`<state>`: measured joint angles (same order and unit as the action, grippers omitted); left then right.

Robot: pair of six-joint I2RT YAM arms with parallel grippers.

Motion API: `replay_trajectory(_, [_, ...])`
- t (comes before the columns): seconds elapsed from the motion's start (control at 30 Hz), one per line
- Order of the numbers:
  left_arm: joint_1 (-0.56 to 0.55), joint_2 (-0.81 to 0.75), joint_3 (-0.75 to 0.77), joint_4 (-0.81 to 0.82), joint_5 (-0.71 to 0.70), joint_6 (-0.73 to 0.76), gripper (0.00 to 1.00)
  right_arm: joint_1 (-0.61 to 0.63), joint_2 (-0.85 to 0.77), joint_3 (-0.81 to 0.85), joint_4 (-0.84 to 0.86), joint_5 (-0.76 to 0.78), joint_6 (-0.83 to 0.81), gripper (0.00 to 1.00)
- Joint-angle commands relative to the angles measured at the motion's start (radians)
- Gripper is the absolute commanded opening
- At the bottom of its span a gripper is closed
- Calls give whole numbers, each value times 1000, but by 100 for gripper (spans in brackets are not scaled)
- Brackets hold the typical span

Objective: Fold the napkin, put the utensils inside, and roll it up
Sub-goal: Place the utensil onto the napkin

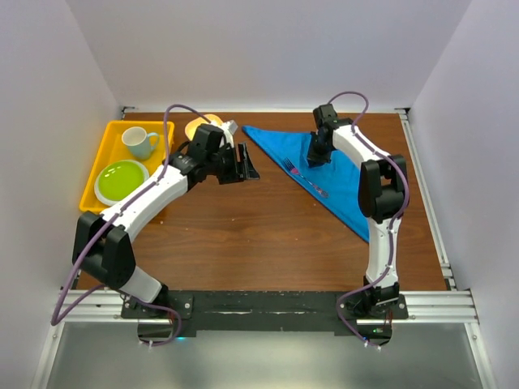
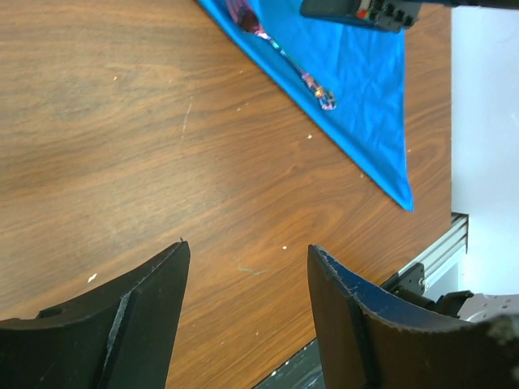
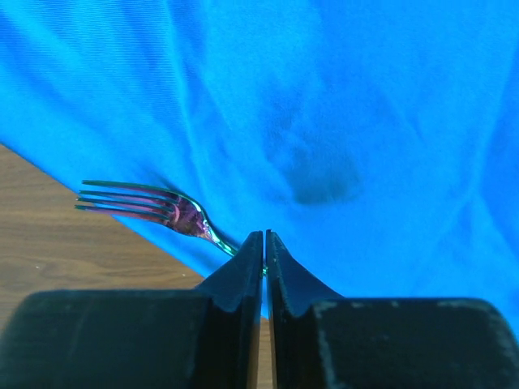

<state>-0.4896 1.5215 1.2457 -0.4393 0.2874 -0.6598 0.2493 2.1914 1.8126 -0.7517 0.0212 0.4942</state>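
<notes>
On my far left sits the yellow plastic tray (image 1: 94, 166), with a pale blue ceramic mug (image 1: 139, 143) and a round lime-green plate (image 1: 122, 180) inside it. None of that matters to this job.

Next across, my left gripper (image 1: 246, 166) hovers over the bare brown wooden table (image 1: 243, 235). Its jaws are spread fairly wide with nothing between them, well short of the cloth.

Right of centre lies the bright royal-blue cloth napkin (image 1: 340, 190), folded into a triangle with its long edge running diagonally towards me. The slim metal fork with the purple-pink sheen (image 1: 306, 180) lies on the napkin along that edge, its tines just overhanging onto the wood.

My right gripper (image 3: 264, 237) hovers just above the napkin close by the fork's neck, with the jaws drawn almost together and only a thin slit between them. The fork's stem disappears behind the fingertips in the wrist view, but they pinch neither cloth nor fork.

I judge the fold and the placing done, so rolling is the step in hand. The next move needs a firm grip on the cloth beside the fork, turning that edge over it without nudging it off. I'd bring the left gripper in to pin the other end.
</notes>
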Motion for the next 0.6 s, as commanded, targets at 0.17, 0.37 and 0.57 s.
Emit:
replay_trajectory(0.17, [31, 9, 21, 24, 38, 28, 65, 2, 8, -22, 77, -38, -46, 0])
replay_trajectory(0.37, [65, 51, 47, 59, 33, 3, 65, 7, -2, -87, 101, -38, -60, 0])
replay_trajectory(0.57, [124, 109, 57, 161, 78, -72, 64, 10, -33, -173, 132, -40, -71, 0])
